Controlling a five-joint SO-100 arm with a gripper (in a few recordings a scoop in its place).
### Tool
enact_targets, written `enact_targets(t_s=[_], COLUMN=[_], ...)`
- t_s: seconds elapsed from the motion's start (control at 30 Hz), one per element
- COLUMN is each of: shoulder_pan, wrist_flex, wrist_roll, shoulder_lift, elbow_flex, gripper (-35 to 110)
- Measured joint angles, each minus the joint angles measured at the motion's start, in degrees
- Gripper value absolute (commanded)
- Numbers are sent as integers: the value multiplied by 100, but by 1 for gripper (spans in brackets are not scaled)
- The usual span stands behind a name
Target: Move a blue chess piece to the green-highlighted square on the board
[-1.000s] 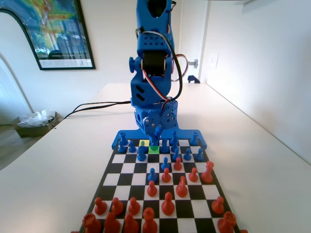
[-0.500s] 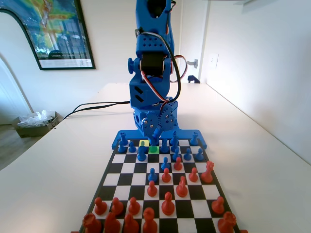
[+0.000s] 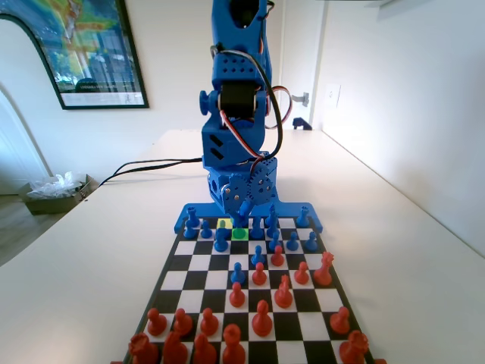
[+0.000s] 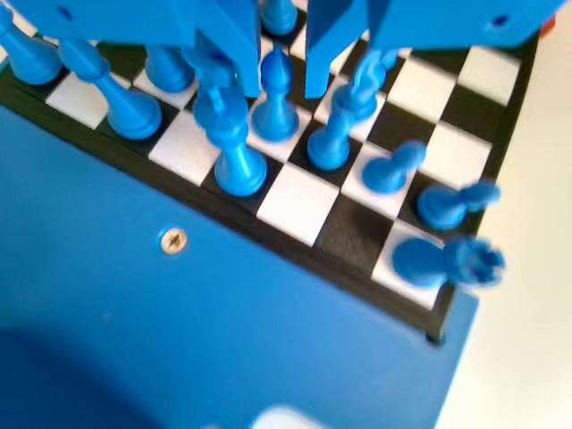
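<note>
In the wrist view's upper centre, the pincer (image 4: pixel 281 76) hangs parted with the blue chess piece (image 4: pixel 276 94) standing upright between its jaws, apparently ungripped. In the fixed view the piece sits on the green-highlighted square (image 3: pixel 239 233), likely for release

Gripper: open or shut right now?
Open. In the wrist view the gripper jaws stand apart on either side of the blue chess piece, with gaps visible on both sides.

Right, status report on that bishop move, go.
Gripper low over the board's back rows, jaws apart astride the blue chess piece, not clamped. Piece stands upright on its square. Green-highlighted square beneath it. Taller blue piece crowds one jaw.
</note>
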State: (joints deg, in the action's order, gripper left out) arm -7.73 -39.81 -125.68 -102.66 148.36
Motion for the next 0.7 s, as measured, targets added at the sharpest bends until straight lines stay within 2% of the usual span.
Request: enact_targets(t_s=[0.7], shoulder_pan=[237], wrist_flex=[-2065], wrist_roll=[220], shoulder_lift=[-501], elbow_flex=[-1081], gripper=[7])
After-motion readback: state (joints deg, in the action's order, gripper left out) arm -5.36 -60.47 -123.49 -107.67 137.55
